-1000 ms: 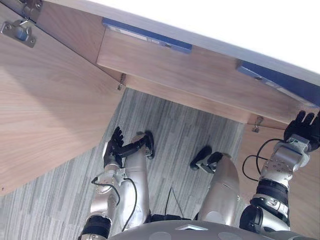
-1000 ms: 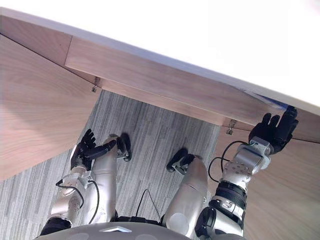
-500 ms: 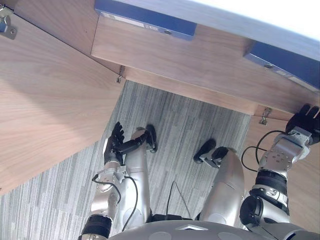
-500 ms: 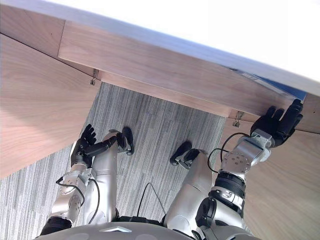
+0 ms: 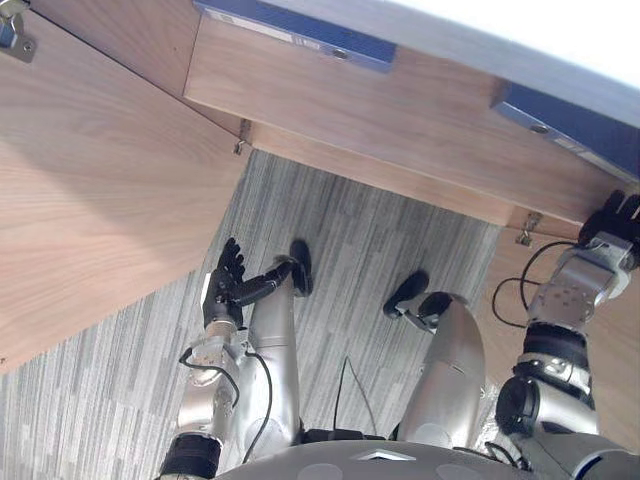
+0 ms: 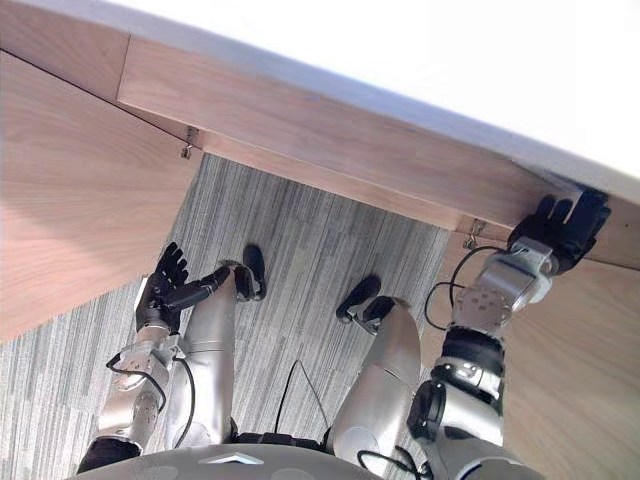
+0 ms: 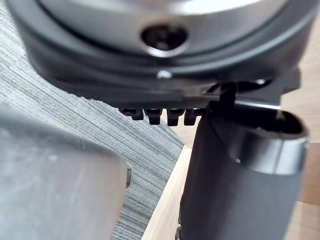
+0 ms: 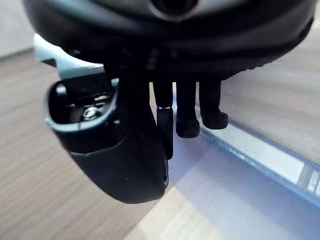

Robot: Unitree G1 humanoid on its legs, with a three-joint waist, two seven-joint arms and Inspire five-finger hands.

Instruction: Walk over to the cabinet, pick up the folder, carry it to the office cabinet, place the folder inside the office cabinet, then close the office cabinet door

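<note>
Biggest thing in front of me is the cabinet [image 5: 400,130], its left door [image 5: 100,180] swung wide over the floor [image 5: 350,250] and the right door [image 6: 580,380] open beside my right arm. Up on the shelf lie two blue ones: the folder [image 5: 570,125] at the right end, and a second folder [image 5: 295,35] well apart to the left. In the last second my right hand [image 5: 620,215] has risen only slightly at the shelf's lip, just under the folder. Its fingers [image 8: 187,115] are straight, thumb spread away, clasping nothing; the tips sit at the blue cover, though I cannot tell if they touch. My left hand [image 5: 225,285] hangs by my side, relaxed and empty. So the folder is in the cabinet, not in my grip; shutting the doors looks like what remains.
</note>
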